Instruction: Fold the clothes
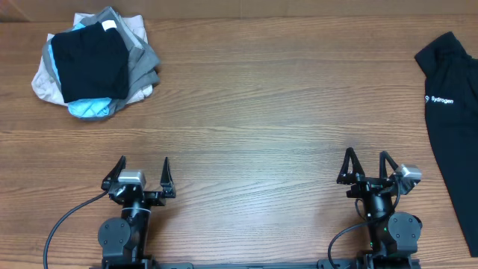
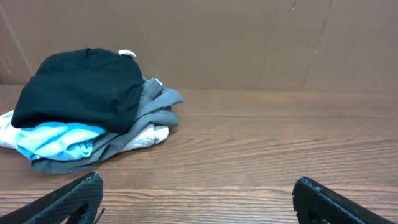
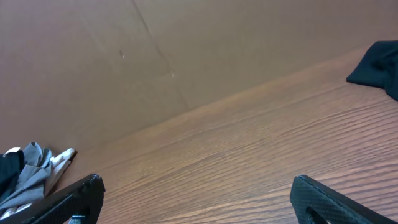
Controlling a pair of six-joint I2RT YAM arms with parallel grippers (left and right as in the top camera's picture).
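the black sydrogen shirt point(image 1: 452, 134) at three o'clock looks limp and light, best pinched at its near hem by the wide-open, empty right gripper point(image 1: 367, 166).

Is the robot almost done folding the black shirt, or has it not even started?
Not started, it seems. Done: nothing on the black soft fabric shirt with white lettering; it lies spread out and unfolded at the far right, partly out of view. In hand: nothing; the left tool and right tool are open and empty. Left: all the folding.
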